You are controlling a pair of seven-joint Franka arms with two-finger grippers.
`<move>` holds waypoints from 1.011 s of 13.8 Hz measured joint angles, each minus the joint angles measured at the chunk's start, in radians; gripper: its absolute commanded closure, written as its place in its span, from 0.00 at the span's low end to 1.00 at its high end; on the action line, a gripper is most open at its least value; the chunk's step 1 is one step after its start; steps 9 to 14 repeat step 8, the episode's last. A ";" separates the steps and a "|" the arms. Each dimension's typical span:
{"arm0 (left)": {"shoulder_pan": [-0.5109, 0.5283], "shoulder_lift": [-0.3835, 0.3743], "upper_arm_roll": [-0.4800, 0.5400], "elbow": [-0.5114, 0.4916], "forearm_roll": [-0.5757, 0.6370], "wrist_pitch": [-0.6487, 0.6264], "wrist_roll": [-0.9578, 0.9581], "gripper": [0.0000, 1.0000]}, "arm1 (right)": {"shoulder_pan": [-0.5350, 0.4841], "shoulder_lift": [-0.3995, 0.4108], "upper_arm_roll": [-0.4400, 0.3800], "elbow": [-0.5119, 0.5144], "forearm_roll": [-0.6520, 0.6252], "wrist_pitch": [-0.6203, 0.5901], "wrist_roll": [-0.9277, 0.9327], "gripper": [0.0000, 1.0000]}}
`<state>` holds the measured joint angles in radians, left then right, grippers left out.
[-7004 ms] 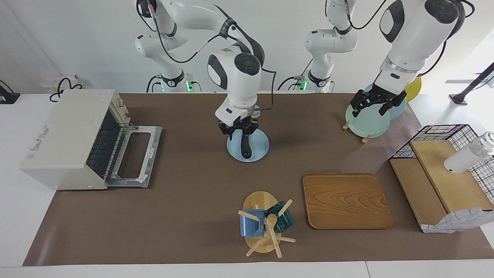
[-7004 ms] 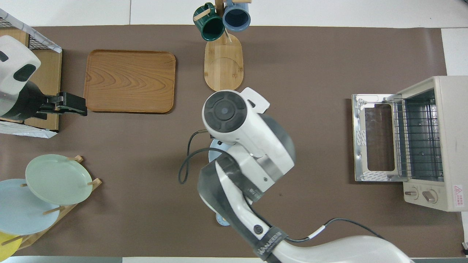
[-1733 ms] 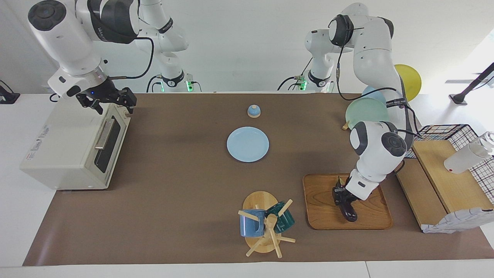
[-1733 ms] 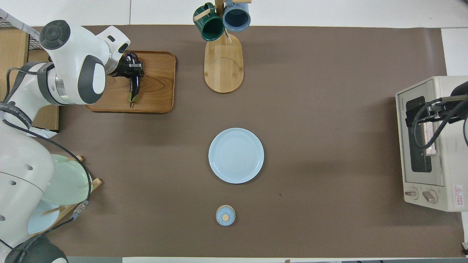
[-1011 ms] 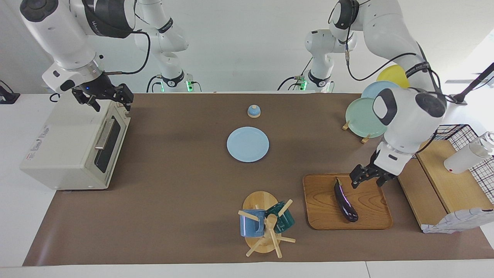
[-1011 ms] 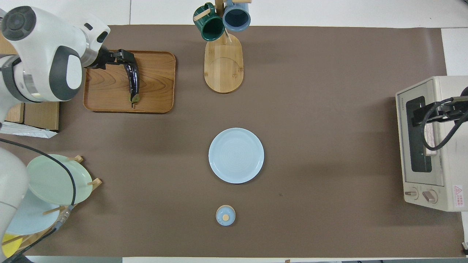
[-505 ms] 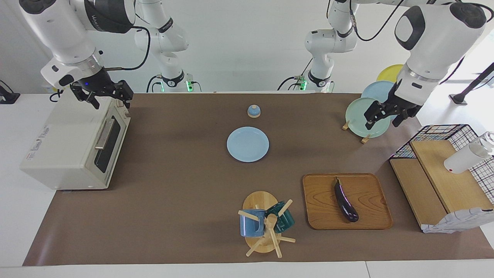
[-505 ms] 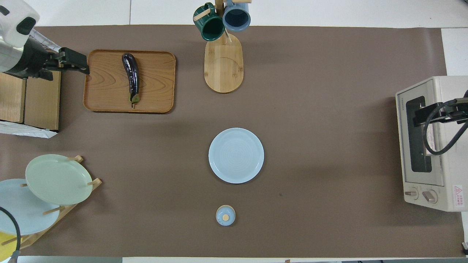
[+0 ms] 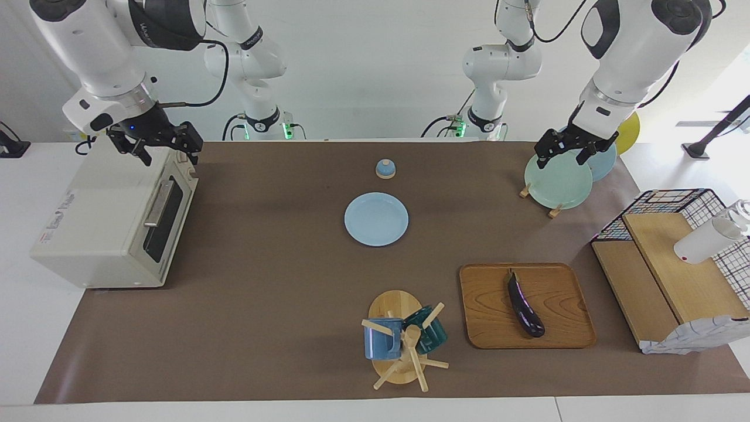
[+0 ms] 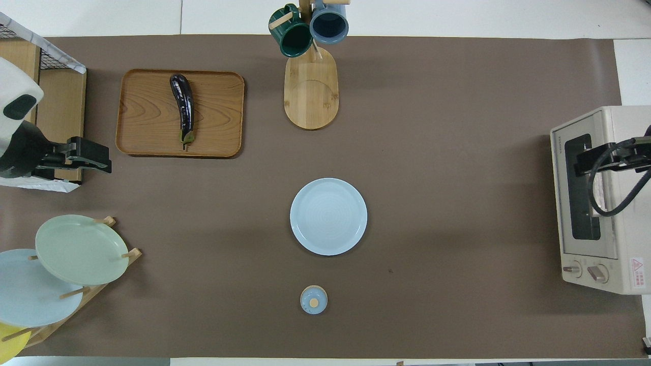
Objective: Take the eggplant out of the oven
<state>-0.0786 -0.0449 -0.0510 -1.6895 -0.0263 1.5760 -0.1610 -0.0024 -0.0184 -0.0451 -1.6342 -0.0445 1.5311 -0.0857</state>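
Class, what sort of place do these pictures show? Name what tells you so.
Probably a robotics lab's mock kitchen: a toaster oven, a mug tree and an eggplant on a wooden tray.

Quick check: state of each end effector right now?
Left end effector: open, empty, over the green plate.
Right end effector: open, empty, over the oven.

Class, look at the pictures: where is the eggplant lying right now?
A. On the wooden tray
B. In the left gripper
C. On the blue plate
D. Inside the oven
A: the eggplant lies on the wooden tray, with no gripper near it, and the oven door is shut.
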 measured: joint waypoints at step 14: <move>0.000 0.003 0.003 0.037 -0.011 -0.027 0.000 0.00 | 0.002 0.000 0.001 0.000 0.033 0.000 0.000 0.00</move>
